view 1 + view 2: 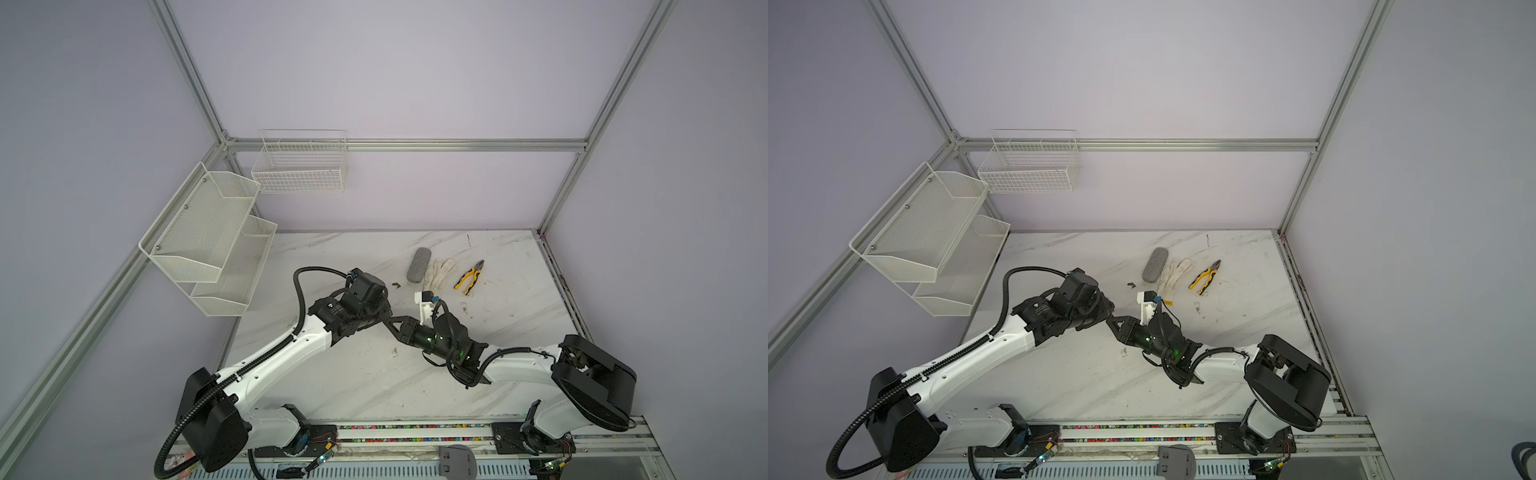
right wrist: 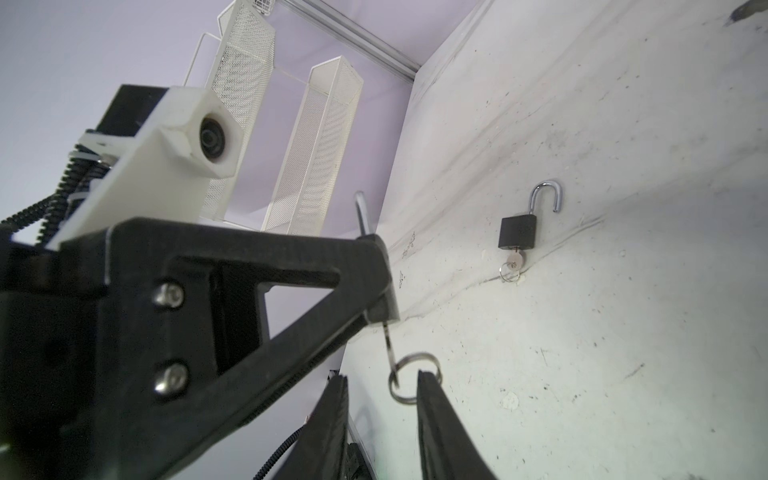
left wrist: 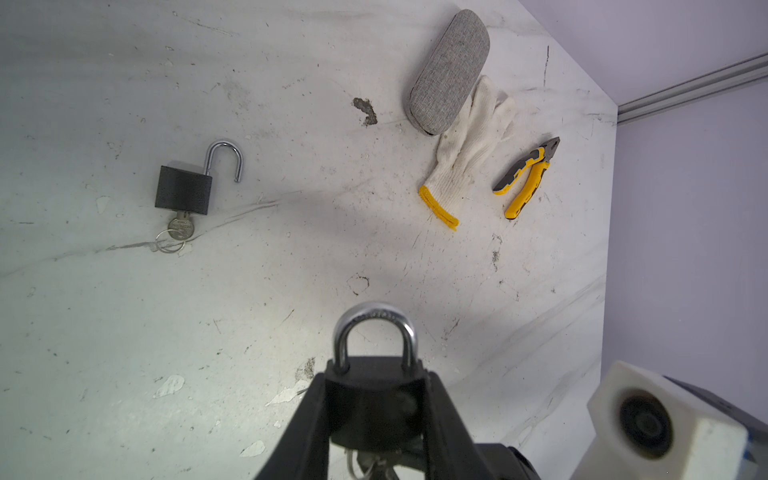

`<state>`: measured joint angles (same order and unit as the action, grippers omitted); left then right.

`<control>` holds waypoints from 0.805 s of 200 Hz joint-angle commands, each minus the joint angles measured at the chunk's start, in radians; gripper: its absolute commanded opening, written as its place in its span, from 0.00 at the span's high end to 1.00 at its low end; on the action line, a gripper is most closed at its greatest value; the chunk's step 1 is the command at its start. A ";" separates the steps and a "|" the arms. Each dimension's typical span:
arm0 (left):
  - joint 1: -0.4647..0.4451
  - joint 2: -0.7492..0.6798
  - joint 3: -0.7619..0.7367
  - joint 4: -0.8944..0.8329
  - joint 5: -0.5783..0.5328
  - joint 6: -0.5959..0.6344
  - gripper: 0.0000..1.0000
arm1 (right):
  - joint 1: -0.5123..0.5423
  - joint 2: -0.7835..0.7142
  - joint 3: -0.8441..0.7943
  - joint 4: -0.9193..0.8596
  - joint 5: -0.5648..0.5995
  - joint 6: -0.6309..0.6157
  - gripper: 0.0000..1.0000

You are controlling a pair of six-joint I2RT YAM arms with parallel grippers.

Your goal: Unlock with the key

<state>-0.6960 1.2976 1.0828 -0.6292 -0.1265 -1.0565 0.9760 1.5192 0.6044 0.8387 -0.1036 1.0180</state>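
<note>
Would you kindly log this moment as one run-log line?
left gripper: shut on held padlock, shackle closed | right gripper: open at key ring | second padlock: on table, unlocked, key inserted

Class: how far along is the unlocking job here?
Done: the open padlock lies on the table, its key inserted. In hand: the left gripper clamps the shut padlock; a second key sits in its underside, the open right gripper flanking the key ring. Left: likely turning it until the shackle releases.
</note>
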 commanded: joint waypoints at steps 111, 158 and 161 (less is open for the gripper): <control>-0.002 -0.047 0.006 0.040 0.042 -0.010 1.00 | 0.003 0.025 0.043 0.010 0.030 -0.002 0.82; -0.001 -0.047 0.008 0.048 0.059 -0.008 1.00 | 0.003 0.037 0.046 0.029 0.036 -0.010 0.87; -0.002 -0.048 0.008 0.048 0.059 -0.008 1.00 | 0.003 0.036 0.046 0.028 0.037 -0.011 0.87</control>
<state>-0.6949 1.2842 1.0828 -0.6292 -0.0994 -1.0565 0.9760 1.5379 0.6273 0.8299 -0.0830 1.0145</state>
